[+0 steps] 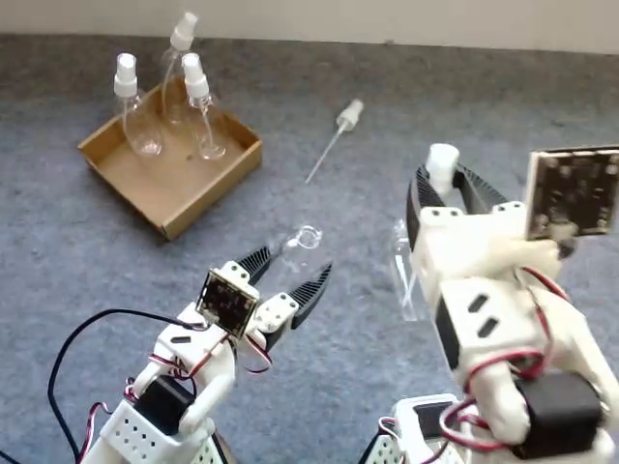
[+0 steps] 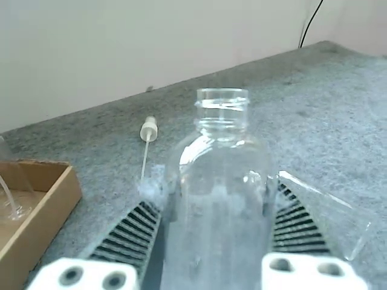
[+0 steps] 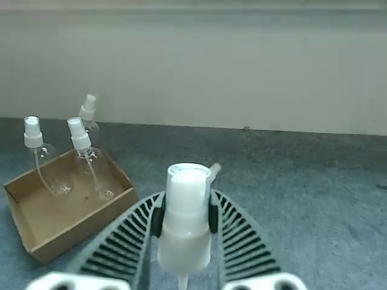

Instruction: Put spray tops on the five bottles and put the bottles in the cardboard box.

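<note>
The open bottle (image 2: 221, 199), clear and bare at its threaded neck, sits between the left jaws, which grasp its body with the neck past their tips. The white spray top (image 3: 187, 211) is clenched between the right jaws. This looks like the fourth capping, so the next move calls for lining the top over that neck and twisting it on. Three capped bottles (image 1: 135, 116) stand in the cardboard box (image 1: 208, 208), well beyond both jaws.

Centre frame, the right gripper (image 3: 186, 203) has its fingers (image 3: 130, 237) pinching a white spray top (image 3: 187, 187) upright, tube hanging below. Behind it, a loose spray top (image 3: 214, 168) lies on the grey worktop (image 3: 302, 187). Farther back, the cardboard box (image 3: 78, 227) holds two capped bottles (image 3: 91, 172), with a third behind them.
</note>
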